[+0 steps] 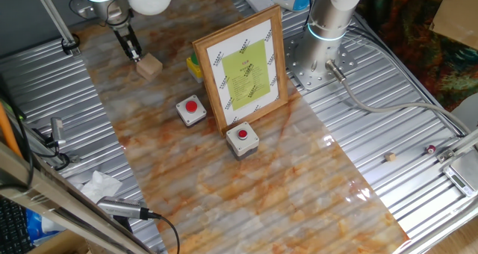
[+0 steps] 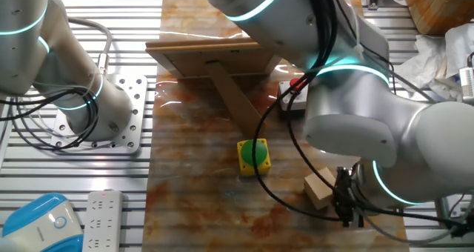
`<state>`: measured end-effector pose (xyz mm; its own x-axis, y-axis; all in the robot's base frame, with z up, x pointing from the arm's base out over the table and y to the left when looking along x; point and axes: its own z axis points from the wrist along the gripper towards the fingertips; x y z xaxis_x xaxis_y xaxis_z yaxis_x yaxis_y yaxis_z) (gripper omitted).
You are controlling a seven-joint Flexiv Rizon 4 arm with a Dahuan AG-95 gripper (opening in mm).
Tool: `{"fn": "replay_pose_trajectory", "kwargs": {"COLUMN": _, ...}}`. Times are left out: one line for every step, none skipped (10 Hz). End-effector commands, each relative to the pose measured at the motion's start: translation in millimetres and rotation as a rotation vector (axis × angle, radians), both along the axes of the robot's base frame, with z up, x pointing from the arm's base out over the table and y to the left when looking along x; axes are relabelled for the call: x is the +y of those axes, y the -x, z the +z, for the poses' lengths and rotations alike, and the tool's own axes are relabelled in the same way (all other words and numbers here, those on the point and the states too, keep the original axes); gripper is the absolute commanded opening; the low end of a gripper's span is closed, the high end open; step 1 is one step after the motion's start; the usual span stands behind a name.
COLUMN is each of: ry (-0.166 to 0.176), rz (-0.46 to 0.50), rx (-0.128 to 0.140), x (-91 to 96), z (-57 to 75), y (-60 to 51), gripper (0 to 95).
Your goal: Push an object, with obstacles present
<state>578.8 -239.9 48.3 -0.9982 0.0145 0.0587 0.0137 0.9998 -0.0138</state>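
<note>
The object, a small light-tan wooden cube (image 1: 149,66) (image 2: 319,187), lies on the marbled sheet at its far left. My gripper (image 1: 135,54) (image 2: 346,210) stands right beside the cube, its dark fingers together and touching or almost touching its side, holding nothing. Two grey boxes with red buttons (image 1: 191,110) (image 1: 242,138) sit in front of the wood-framed picture (image 1: 245,67) with a yellow-green sheet. In the other fixed view the frame's back and prop (image 2: 222,67) show, with one button box (image 2: 293,98) partly hidden behind my arm.
A yellow box with a green button (image 2: 253,154) sits behind the frame. A second arm's base (image 1: 328,30) is bolted at the back. Crumpled paper (image 1: 98,185) and a cable plug (image 1: 119,208) lie on the ribbed metal table (image 1: 418,134). A power strip (image 2: 104,219) lies nearby.
</note>
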Motion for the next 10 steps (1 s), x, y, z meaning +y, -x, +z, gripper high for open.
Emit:
{"fn": "replay_pose_trajectory", "kwargs": {"ry": -0.007, "rz": 0.033, "rx": 0.03, "x": -8.9, "z": 3.2, "y": -3.1, "gripper": 0.0}}
{"fn": "replay_pose_trajectory", "kwargs": {"ry": -0.001, "rz": 0.044, "rx": 0.047, "x": -13.7, "z": 4.3, "y": -3.5, "gripper": 0.0}}
{"fn": "replay_pose_trajectory", "kwargs": {"ry": -0.007, "rz": 0.064, "rx": 0.067, "x": -27.2, "z": 5.8, "y": -1.5, "gripper": 0.0}}
{"fn": "replay_pose_trajectory", "kwargs": {"ry": -0.011, "rz": 0.066, "rx": 0.069, "x": -32.0, "z": 6.5, "y": 1.6, "gripper": 0.0}}
{"fn": "replay_pose_trajectory", "kwargs": {"ry": -0.011, "rz": 0.056, "rx": 0.075, "x": -34.1, "z": 8.8, "y": 7.5, "gripper": 0.0}}
{"fn": "replay_pose_trajectory", "kwargs": {"ry": -0.012, "rz": 0.047, "rx": 0.08, "x": -35.1, "z": 11.2, "y": 11.1, "gripper": 0.0}}
{"fn": "replay_pose_trajectory", "kwargs": {"ry": -0.015, "rz": 0.039, "rx": 0.081, "x": -35.8, "z": 14.7, "y": 17.3, "gripper": 0.0}}
{"fn": "replay_pose_trajectory", "kwargs": {"ry": -0.019, "rz": 0.024, "rx": 0.084, "x": -34.0, "z": 16.5, "y": 22.1, "gripper": 0.0}}
{"fn": "replay_pose_trajectory", "kwargs": {"ry": -0.02, "rz": 0.017, "rx": 0.087, "x": -32.6, "z": 16.8, "y": 25.1, "gripper": 0.0}}
{"fn": "replay_pose_trajectory", "kwargs": {"ry": -0.022, "rz": 0.012, "rx": 0.088, "x": -32.2, "z": 16.2, "y": 28.2, "gripper": 0.0}}
